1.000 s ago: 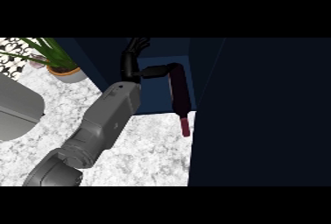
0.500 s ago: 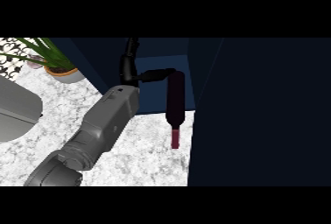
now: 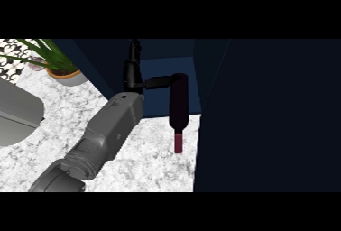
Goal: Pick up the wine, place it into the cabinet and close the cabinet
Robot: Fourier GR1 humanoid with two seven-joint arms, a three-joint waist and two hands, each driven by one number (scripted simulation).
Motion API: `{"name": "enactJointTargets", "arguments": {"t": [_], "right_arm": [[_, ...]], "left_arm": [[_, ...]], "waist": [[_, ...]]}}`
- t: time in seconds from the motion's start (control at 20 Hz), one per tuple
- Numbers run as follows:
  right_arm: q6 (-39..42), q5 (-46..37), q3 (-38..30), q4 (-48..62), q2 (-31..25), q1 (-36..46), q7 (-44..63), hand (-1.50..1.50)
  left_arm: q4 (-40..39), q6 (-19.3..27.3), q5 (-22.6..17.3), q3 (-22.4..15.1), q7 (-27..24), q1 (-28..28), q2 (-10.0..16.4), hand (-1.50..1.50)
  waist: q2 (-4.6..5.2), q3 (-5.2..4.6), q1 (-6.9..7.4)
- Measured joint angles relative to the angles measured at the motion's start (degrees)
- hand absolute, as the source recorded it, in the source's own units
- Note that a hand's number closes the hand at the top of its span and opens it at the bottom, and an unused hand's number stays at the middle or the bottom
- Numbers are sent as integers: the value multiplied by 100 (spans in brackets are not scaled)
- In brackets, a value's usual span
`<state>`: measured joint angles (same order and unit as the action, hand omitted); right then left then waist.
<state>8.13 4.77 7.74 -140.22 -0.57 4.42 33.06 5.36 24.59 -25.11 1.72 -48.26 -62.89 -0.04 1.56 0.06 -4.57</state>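
One hand, the left (image 3: pixel 148 82), is beside the wine bottle (image 3: pixel 178 108) at the cabinet (image 3: pixel 163 61) mouth, neck pointing back over the counter (image 3: pixel 146 167). We fear the bottle could clip the open door (image 3: pixel 266 113).

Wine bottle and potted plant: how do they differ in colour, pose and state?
Colour: the wine bottle is dark with a red neck; the potted plant has green leaves. Pose: the bottle's neck points to the view's lower edge; the plant stands upright on the counter. State: the bottle lies released, partly in the cabinet; nothing touches the plant. Both are close to the cabinet.
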Motion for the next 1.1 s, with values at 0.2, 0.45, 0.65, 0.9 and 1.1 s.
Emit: {"name": "enactJointTargets", "arguments": {"t": [0.2,0.45,0.65,0.9,1.1], "right_arm": [[3,4,47,-10,19,-52,-10,-150],[-54,7,20,-23,14,70,118,-150],[-10,32,-59,-34,-28,63,128,-150],[-45,20,20,-9,-2,66,125,-150],[-179,2,123,-30,22,205,282,-150]], "left_arm": [[0,-205,35,-12,-13,1,0,-150],[-9,-464,83,-54,-12,2,-3,-150],[-13,-631,120,-85,-13,4,-4,-150],[65,-894,37,-125,-52,56,-7,-150],[127,-1068,-122,-130,-81,90,-8,-150]], "waist": [[0,-7,3],[-1,-15,16],[-2,-19,22],[-21,-21,20],[-36,-21,10]]}}
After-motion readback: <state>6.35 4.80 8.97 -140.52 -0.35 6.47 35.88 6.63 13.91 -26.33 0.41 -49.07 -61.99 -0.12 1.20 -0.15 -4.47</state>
